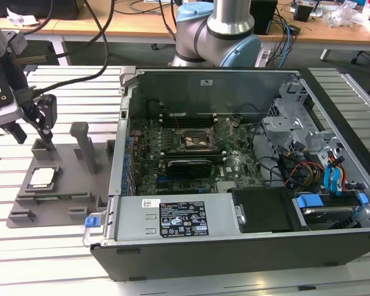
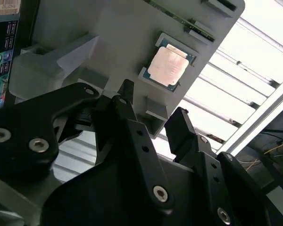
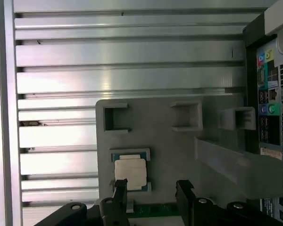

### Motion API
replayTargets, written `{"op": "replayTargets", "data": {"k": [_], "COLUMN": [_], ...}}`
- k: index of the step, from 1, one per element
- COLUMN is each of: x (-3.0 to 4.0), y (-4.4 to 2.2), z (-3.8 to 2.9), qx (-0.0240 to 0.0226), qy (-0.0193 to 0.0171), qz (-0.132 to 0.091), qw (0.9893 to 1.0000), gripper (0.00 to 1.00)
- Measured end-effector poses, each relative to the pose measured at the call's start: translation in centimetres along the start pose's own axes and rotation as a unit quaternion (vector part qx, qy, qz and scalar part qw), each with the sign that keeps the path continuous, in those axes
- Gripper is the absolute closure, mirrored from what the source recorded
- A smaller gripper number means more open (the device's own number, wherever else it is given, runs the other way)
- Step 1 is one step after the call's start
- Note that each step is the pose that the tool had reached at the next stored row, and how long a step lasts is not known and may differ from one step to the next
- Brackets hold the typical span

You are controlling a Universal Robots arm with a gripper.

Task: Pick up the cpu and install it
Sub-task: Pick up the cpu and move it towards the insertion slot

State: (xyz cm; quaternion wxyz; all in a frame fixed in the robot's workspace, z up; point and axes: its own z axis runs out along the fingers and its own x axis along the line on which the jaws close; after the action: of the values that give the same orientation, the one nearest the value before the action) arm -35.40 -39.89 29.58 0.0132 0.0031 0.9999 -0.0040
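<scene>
Now my gripper [image 3: 152,188] hovers above the tray [image 1: 68,182], jaws spread and empty, wide enough to straddle the cpu [image 1: 41,177]. The cpu lies flat in its recess, on the exterior view's left of the case [image 1: 191,250].

a slatted aluminium table [image 1: 49,259] stands before a wooden desk [image 1: 142,26], over what seems a dark floor [image 1: 302,55].

A robotics lab. A robot arm [image 1: 225,31] stands behind an open computer case [image 1: 234,256] on a slotted aluminium table [image 1: 49,259]. Cable-strewn workbenches [image 1: 111,26] line the back.
</scene>
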Motion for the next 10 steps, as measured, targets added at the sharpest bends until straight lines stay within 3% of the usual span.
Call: {"op": "replayTargets", "data": {"k": [1, 4, 8, 10], "x": [0.05, 0.57, 0.58, 0.58], "y": [0.01, -0.03, -0.03, -0.03], "z": [0.01, 0.14, 0.17, 0.18], "qx": [0.0002, 0.0001, 0.0001, 0.0001], "qy": [-0.0001, -0.0002, -0.0001, -0.0001], "qz": [-0.018, -0.019, -0.019, -0.019], "qw": [0.9998, 0.9998, 0.9998, 0.9998], "gripper": [0.46, 0.46, 0.45, 0.33]}}
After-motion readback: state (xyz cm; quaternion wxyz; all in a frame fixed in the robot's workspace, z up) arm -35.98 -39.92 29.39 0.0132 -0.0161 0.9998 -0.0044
